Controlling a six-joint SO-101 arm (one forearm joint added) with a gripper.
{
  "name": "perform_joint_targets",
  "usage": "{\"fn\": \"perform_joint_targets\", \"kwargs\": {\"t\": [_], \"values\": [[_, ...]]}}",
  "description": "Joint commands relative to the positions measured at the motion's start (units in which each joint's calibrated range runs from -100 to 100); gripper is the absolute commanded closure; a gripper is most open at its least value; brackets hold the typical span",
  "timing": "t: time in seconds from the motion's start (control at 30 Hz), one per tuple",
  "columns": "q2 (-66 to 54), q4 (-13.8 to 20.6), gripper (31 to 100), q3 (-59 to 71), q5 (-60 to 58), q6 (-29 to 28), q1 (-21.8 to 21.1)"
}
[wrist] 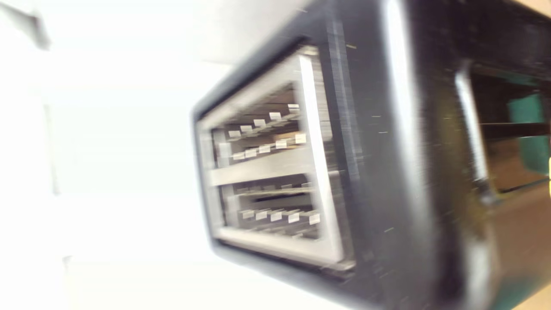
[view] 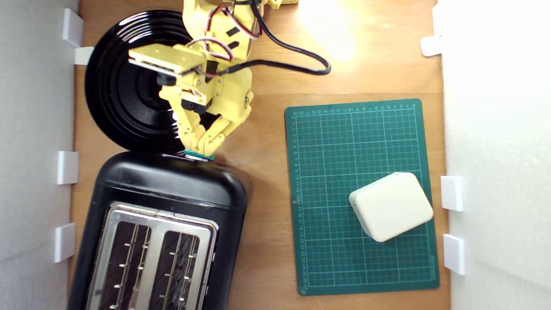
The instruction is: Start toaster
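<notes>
a glossy black toaster (view: pixel 172 189) is set at the table's (view: pixel 267 129) left front corner in the exterior view. the yellow end effector (view: pixel 199 148), fingers nearly clenched, is pressed onto its teal lever (view: pixel 199 155), presumably to start it.

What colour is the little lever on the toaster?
Teal, the lever at the toaster's end, best in the exterior view.
</notes>
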Motion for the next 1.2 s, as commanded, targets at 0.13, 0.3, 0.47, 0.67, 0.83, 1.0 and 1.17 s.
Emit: {"fn": "perform_joint_targets", "kwargs": {"t": [0.13, 0.3, 0.47, 0.67, 0.83, 1.0, 1.17], "values": [[-20.0, -0.1, 98.9, 7.4, -0.1, 0.2, -1.1], [-30.5, -1.0, 98.9, 14.1, -0.2, -1.2, -2.9], [-40.0, -1.1, 98.9, 23.1, -0.2, -3.0, -8.1], [-48.9, -7.7, 98.9, 34.3, -0.3, -3.7, -10.1], [-53.8, -10.1, 98.9, 42.6, -0.5, -3.8, -10.1], [-59.4, -15.1, 98.9, 50.7, -0.5, -3.7, -10.0], [-66.9, -15.2, 98.9, 61.3, -0.5, -3.7, -10.0]]}}
